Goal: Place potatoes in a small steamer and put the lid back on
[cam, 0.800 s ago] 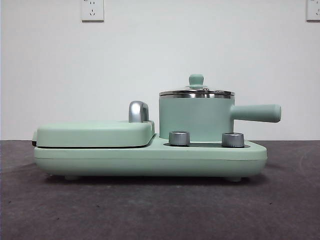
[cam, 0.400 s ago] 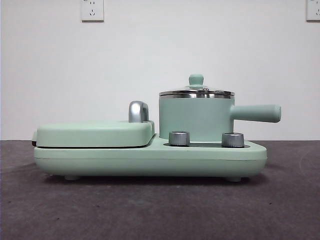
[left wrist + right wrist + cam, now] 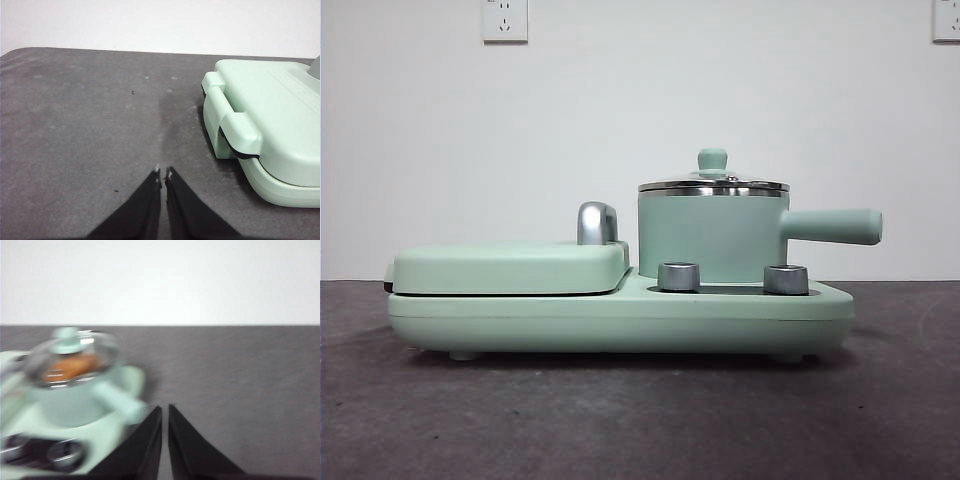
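Note:
The mint green steamer pot (image 3: 712,238) stands on the right half of the green cooker base (image 3: 620,318), its straight handle (image 3: 832,226) pointing right. The glass lid (image 3: 713,183) with its green knob sits on the pot. The blurred right wrist view shows the pot (image 3: 70,400), the lid (image 3: 72,352) and the orange-brown potato (image 3: 67,367) inside under the glass. My right gripper (image 3: 165,410) is shut and empty, off to the side of the pot's handle. My left gripper (image 3: 163,173) is shut and empty above the dark table, beside the cooker's griddle end.
The flat green griddle cover (image 3: 510,267) with a chrome handle (image 3: 597,222) lies closed on the cooker's left half; it also shows in the left wrist view (image 3: 270,125). Two steel dials (image 3: 679,276) sit at the cooker's front. A white wall stands behind.

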`<control>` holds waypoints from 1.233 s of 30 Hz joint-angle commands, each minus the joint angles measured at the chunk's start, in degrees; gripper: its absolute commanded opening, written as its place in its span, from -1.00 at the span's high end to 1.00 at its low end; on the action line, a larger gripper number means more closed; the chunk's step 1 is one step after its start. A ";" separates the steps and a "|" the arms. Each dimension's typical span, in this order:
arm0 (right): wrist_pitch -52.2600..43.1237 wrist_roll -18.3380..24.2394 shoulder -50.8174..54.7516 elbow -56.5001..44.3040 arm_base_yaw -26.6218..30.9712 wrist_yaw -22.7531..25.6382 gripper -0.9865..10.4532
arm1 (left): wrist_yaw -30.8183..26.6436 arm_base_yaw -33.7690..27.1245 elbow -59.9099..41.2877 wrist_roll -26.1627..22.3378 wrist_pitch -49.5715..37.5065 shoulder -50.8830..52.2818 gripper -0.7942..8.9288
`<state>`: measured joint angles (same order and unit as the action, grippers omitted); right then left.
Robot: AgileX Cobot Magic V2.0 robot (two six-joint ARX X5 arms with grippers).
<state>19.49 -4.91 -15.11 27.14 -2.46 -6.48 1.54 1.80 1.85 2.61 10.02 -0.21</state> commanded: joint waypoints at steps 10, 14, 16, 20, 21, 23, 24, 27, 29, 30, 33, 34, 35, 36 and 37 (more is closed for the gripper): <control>-15.15 2.38 11.06 -26.01 4.52 3.39 0.79 | -0.13 0.09 -1.11 -0.20 -0.87 0.02 0.80; -10.01 2.95 13.25 -26.49 4.52 3.56 0.79 | -0.13 0.09 -1.11 -0.20 -0.90 0.02 0.80; -9.38 3.91 14.12 -26.49 4.52 3.52 0.79 | -0.13 0.09 -1.11 -0.20 -0.90 0.02 0.80; -9.49 4.31 14.91 -26.49 4.52 3.41 0.79 | -0.13 0.09 -1.11 -0.20 -0.85 0.02 0.80; -9.51 4.28 14.91 -26.49 4.52 3.43 0.79 | -0.13 0.09 -1.11 -0.20 -0.87 0.02 0.80; -9.60 4.26 14.91 -26.49 4.48 3.45 0.79 | -0.13 0.09 -1.11 -0.20 -0.87 0.02 0.80; -9.64 4.26 14.91 -26.49 4.48 3.45 0.79 | -0.13 0.09 -1.11 -0.20 -0.87 0.02 0.80; -9.79 4.28 14.91 -26.49 4.48 3.50 0.79 | -0.13 0.09 -1.11 -0.20 -0.87 0.02 0.80; -10.16 4.28 14.91 -26.49 4.48 3.52 0.79 | -0.13 0.09 -1.11 -0.20 -0.87 0.02 0.80; -10.40 4.28 14.91 -26.49 4.48 3.52 0.79 | -0.13 0.09 -1.11 -0.20 -0.87 0.02 0.80; -10.47 4.26 14.91 -26.49 4.48 3.52 0.79 | -0.13 0.09 -1.11 -0.20 -0.87 0.02 0.80; -10.47 4.28 14.91 -26.49 4.48 3.52 0.79 | -0.13 0.09 -1.11 -0.20 -0.87 0.02 0.80; -10.47 4.28 14.91 -26.49 4.48 3.52 0.79 | -0.13 0.09 -1.11 -0.20 -0.87 0.02 0.80; -10.47 4.26 14.91 -26.49 4.48 3.52 0.79 | -0.13 0.09 -1.11 -0.20 -0.87 0.02 0.80; -10.47 4.26 14.91 -26.49 4.48 3.52 0.79 | -0.13 0.09 -1.11 -0.20 -0.87 0.02 0.80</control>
<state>9.50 -1.26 -0.25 0.93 1.93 -2.98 1.54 1.80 1.85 2.59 10.02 -0.21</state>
